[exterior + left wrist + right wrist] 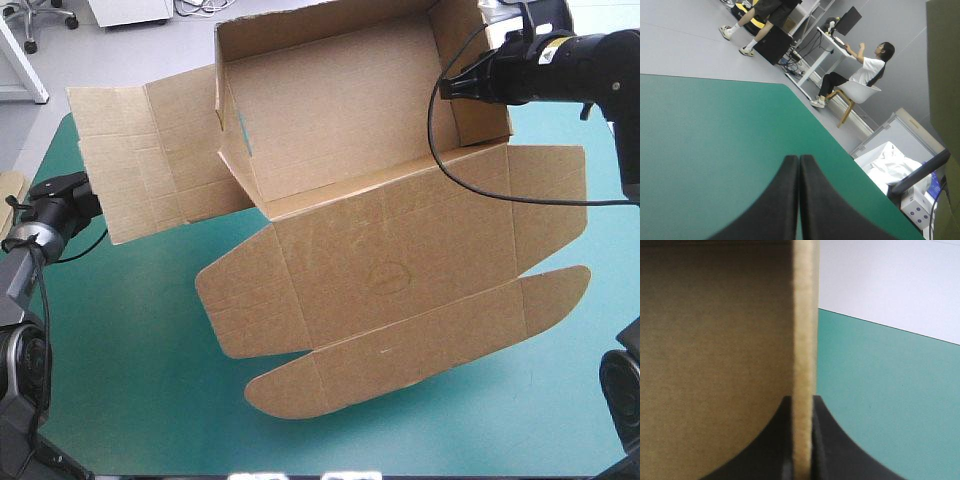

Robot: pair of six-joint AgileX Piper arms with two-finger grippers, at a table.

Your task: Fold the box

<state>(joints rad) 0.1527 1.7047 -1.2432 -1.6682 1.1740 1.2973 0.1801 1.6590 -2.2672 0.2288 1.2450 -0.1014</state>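
our right tool [802,399] pinches a raised wall of the brown box [715,340]; our left tool [799,158] is closed and empty, with the teal-green tabletop [715,150] under it.

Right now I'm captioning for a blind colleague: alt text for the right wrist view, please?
The right tool is shut on the box, gripping one wall edge-on. Brown board fills one side of the tool; the teal-green cover lies on the other.
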